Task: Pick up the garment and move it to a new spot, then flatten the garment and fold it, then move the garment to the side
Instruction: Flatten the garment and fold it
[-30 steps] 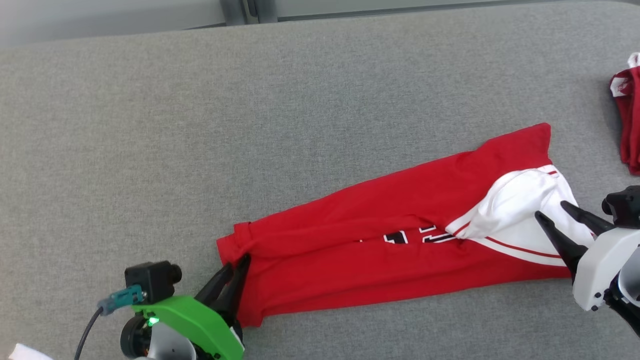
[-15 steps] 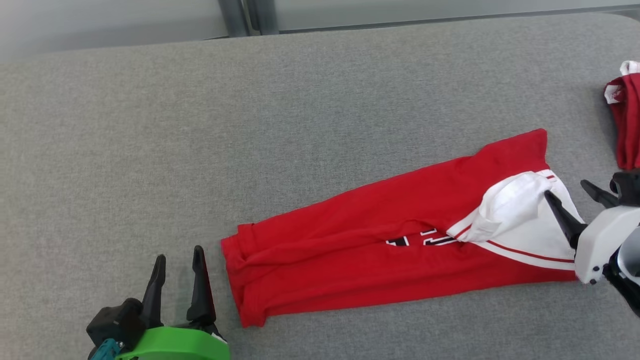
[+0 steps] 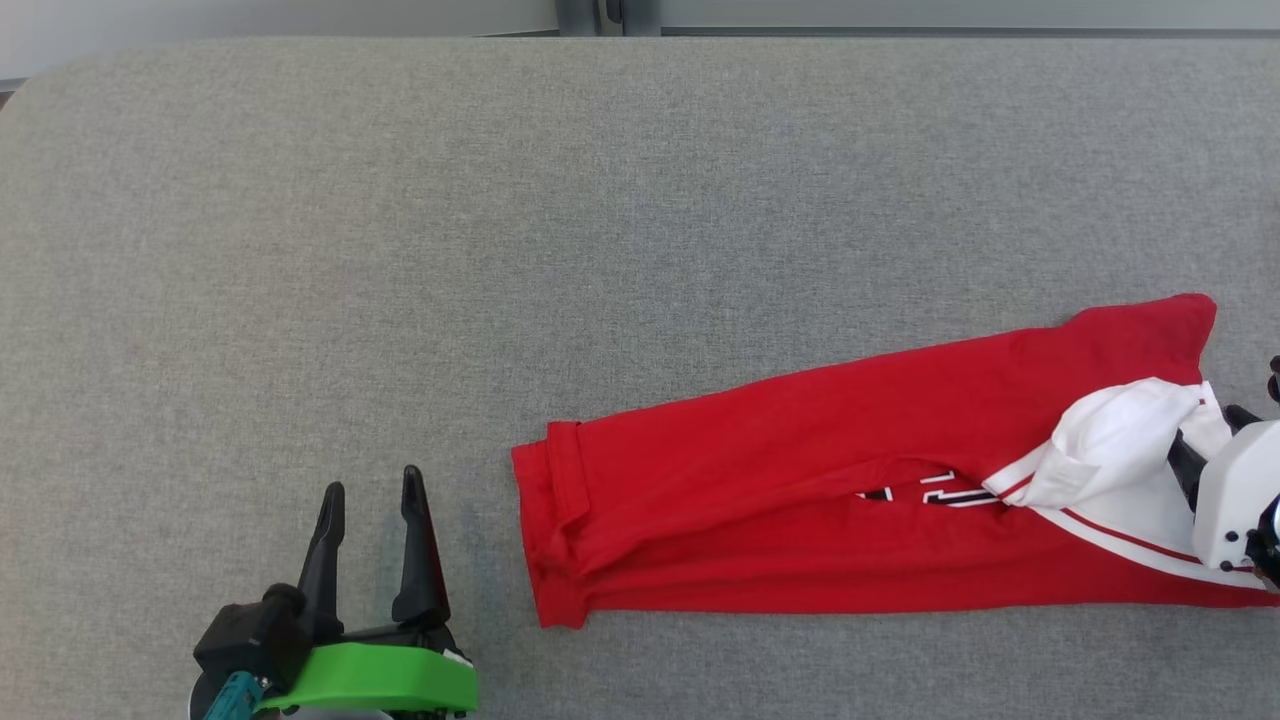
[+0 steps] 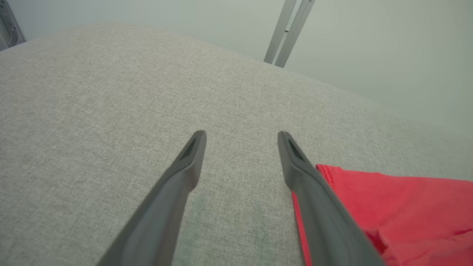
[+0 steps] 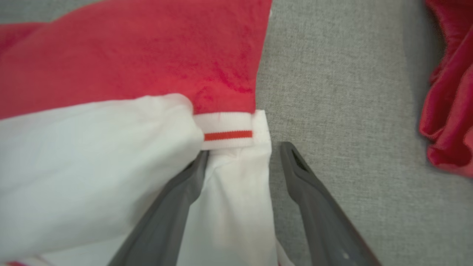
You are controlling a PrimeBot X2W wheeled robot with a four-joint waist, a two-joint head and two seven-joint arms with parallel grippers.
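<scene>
Garment (image 3: 800, 480) lies just right of the left hand (image 3: 372, 480) (spread wide, holding nothing).

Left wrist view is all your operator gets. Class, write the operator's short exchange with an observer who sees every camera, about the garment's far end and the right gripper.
Operator: My left gripper is open beside the garment. Where is the right gripper?
Observer: The right gripper is at the garment's opposite end, by its white part.
Operator: Has it gripped the cloth?
Observer: No. It is open, with one finger tucked under a white fold.
</scene>
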